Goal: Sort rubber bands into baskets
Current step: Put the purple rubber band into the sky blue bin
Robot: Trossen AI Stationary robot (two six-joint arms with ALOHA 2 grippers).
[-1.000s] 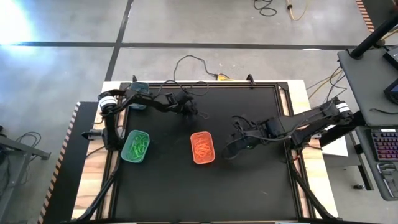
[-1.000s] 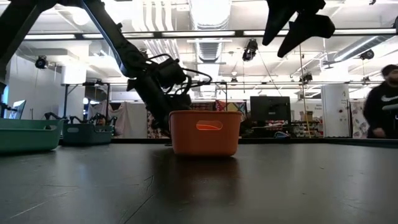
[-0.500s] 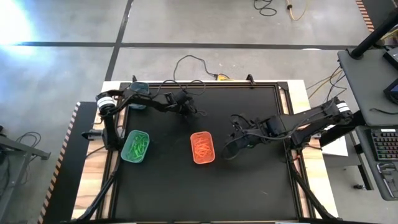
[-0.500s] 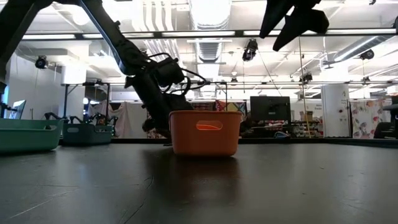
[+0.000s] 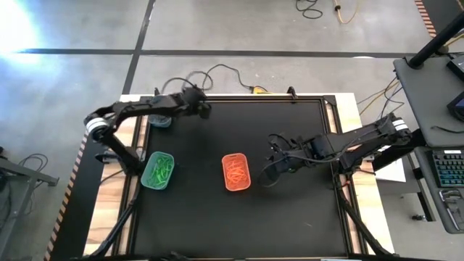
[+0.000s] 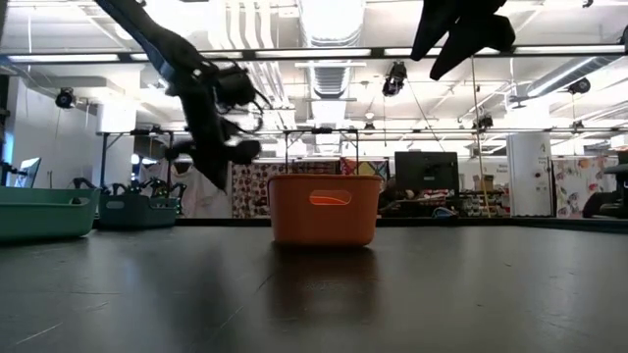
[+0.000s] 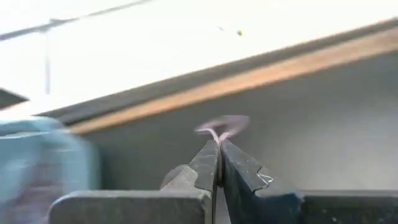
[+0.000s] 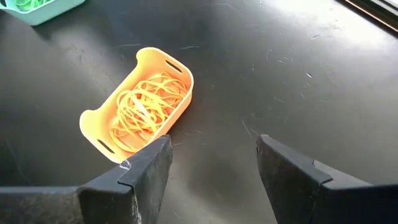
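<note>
The right gripper (image 5: 270, 172) hung with jaws wide and empty beside the orange basket (image 5: 235, 172) of orange bands (image 8: 144, 111); farther back, the left gripper (image 5: 204, 109) pinched a pink-purple rubber band (image 7: 222, 126) near the grey-teal basket (image 5: 161, 120); the green basket (image 5: 158, 170) sat at the surface's (image 5: 290, 210) left.

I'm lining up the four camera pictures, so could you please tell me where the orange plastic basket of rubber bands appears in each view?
High view: the shallow orange plastic basket sits mid-table, slightly left of centre, short of the right gripper.
Low view: centre, standing on the table.
Left wrist view: not in it.
Right wrist view: left of centre, beyond the open jaws, holding orange rubber bands.
Shared landmark: the light teal-green plastic basket, at the left in the high and low views.
</note>
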